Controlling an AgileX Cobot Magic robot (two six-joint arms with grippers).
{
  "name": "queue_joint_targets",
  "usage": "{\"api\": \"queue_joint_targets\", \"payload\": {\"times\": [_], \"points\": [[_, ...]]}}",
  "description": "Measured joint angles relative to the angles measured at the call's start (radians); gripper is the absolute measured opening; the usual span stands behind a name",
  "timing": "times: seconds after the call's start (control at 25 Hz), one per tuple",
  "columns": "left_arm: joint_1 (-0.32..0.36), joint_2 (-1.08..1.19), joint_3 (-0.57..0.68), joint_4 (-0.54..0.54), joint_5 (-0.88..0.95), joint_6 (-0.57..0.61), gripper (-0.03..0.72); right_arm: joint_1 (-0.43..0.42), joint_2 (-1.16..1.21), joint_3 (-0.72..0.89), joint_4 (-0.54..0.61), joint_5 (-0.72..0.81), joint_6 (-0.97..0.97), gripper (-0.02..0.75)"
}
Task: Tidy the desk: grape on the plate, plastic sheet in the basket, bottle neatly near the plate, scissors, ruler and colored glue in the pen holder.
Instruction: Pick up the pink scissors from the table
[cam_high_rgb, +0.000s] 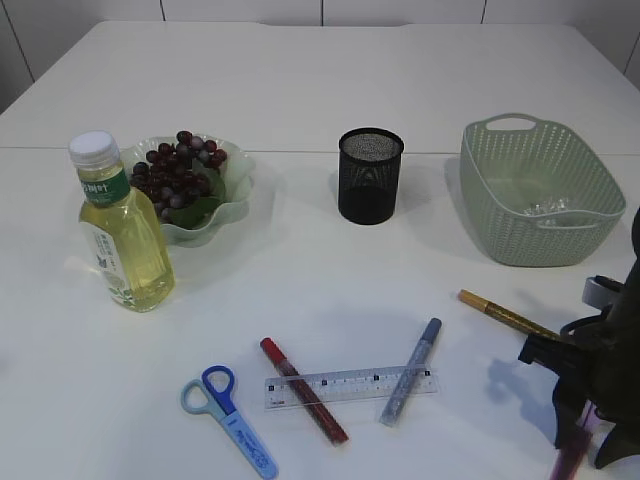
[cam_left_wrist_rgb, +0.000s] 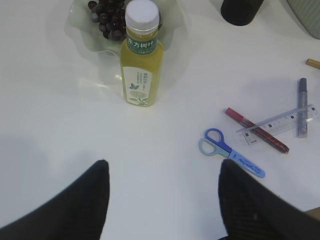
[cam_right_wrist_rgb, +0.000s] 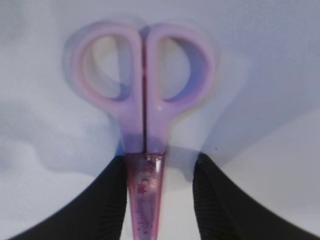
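White table (cam_high_rgb: 320, 90), white tiled wall behind it. Left to right: one bottle (cam_high_rgb: 122, 228) at 8 o'clock of the plate (cam_high_rgb: 232, 200) with one grape bunch (cam_high_rgb: 178, 172), two scissors (blue (cam_high_rgb: 228, 408), pink (cam_right_wrist_rgb: 142, 107)), three glue pens, one ruler (cam_high_rgb: 350, 386), one pen holder (cam_high_rgb: 370, 175), one basket (cam_high_rgb: 540, 190). Left gripper (cam_left_wrist_rgb: 162, 200) is wide apart, empty; right gripper (cam_right_wrist_rgb: 160, 195) straddles the pink scissors' blade, grip cannot be told.

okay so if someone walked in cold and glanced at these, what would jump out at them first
Probably the pink scissors filling the right wrist view, lying between the fingers of the right tool at the table's near right corner. Next, the yellow-green bottle standing at the left beside the plate of dark grapes, with pens, a ruler and blue scissors scattered in front.
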Motion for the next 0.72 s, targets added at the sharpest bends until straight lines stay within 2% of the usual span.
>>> {"api": "queue_joint_targets", "payload": {"times": [0.08, 0.2, 0.72], "points": [[0.0, 0.0, 0.0, 0.0, 0.0, 0.0, 0.498, 0.0, 0.0, 0.0, -0.006, 0.0, 0.0, 0.278], [0.0, 0.0, 0.0, 0.0, 0.0, 0.0, 0.498, 0.0, 0.0, 0.0, -0.01, 0.0, 0.0, 0.22], [0.0, 0.0, 0.0, 0.0, 0.0, 0.0, 0.498, 0.0, 0.0, 0.0, -0.135, 0.027, -0.1, 0.207]]}}
